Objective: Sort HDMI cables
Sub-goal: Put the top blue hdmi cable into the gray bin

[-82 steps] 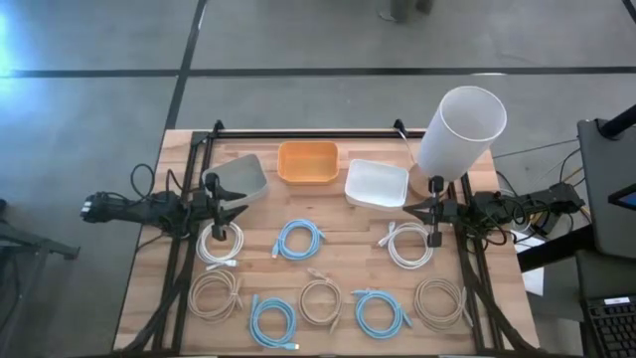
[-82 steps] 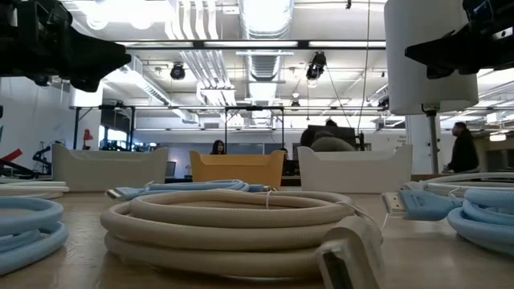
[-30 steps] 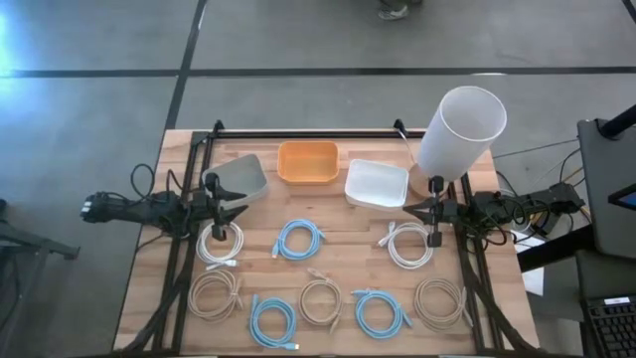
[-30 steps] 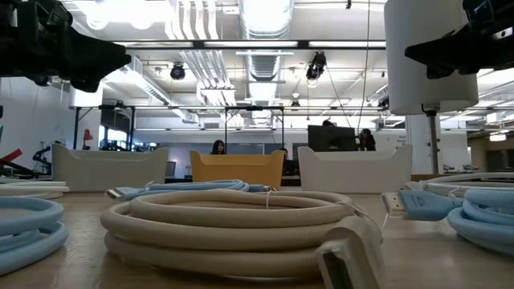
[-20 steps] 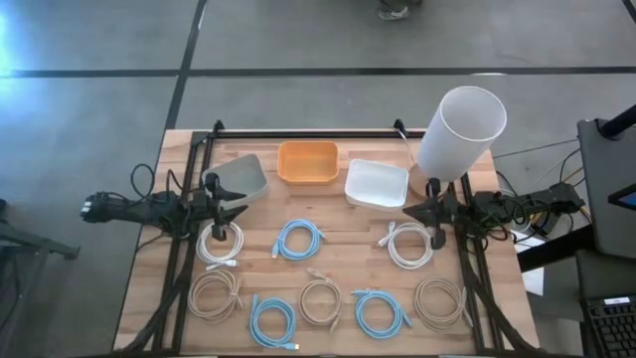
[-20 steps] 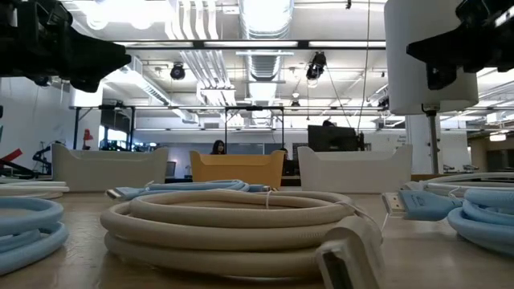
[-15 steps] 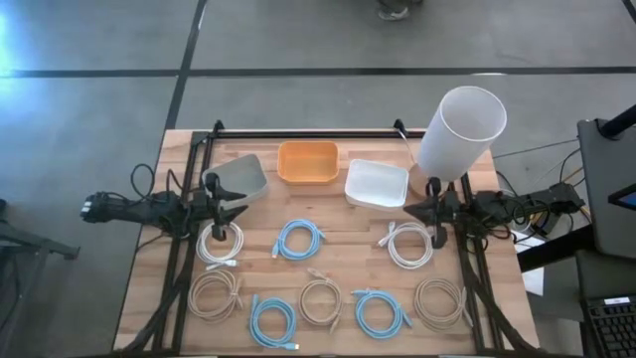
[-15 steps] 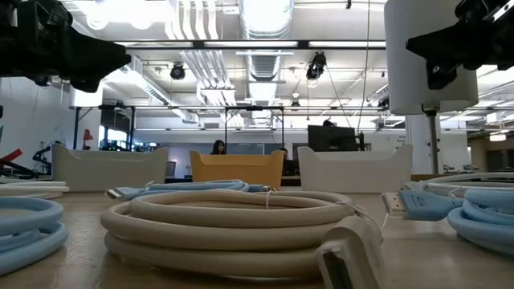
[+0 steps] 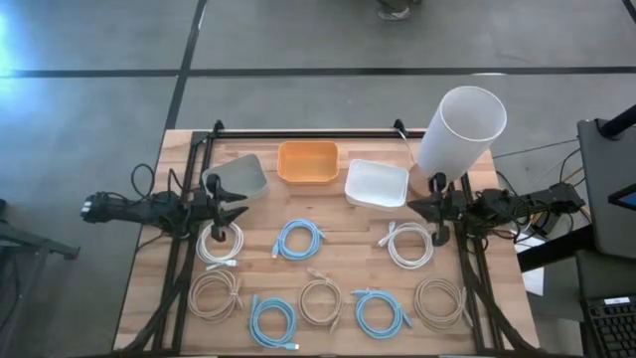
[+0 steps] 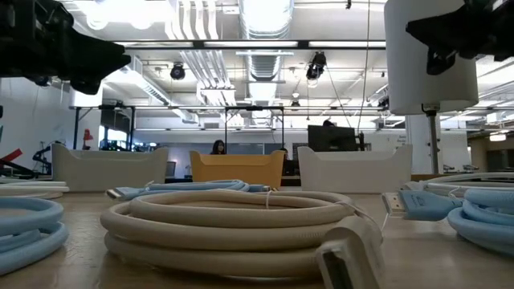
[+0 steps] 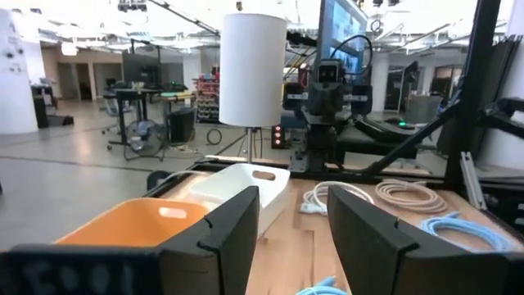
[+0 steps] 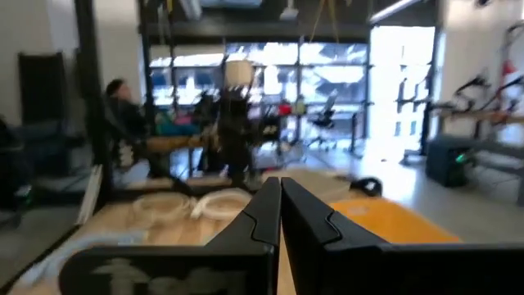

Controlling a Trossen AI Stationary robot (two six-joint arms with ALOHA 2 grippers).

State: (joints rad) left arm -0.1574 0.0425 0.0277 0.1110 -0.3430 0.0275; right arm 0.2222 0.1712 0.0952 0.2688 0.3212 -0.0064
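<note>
Clearly nothing is sorted yet: eight coiled cables lie across the middle and near half of the tabletop (image 9: 159, 249), while the grey bin (image 9: 238, 176), orange bin (image 9: 307, 161) and white bin (image 9: 377, 184) along the far edge sit empty. The right gripper (image 9: 437, 208), fingers pressed together and holding nothing, hovers by the right edge beside a white cable (image 9: 408, 244). It should spread its fingers before descending, then pinch one side of the coil. The left gripper (image 9: 225, 205) waits partly open at the left edge.
</note>
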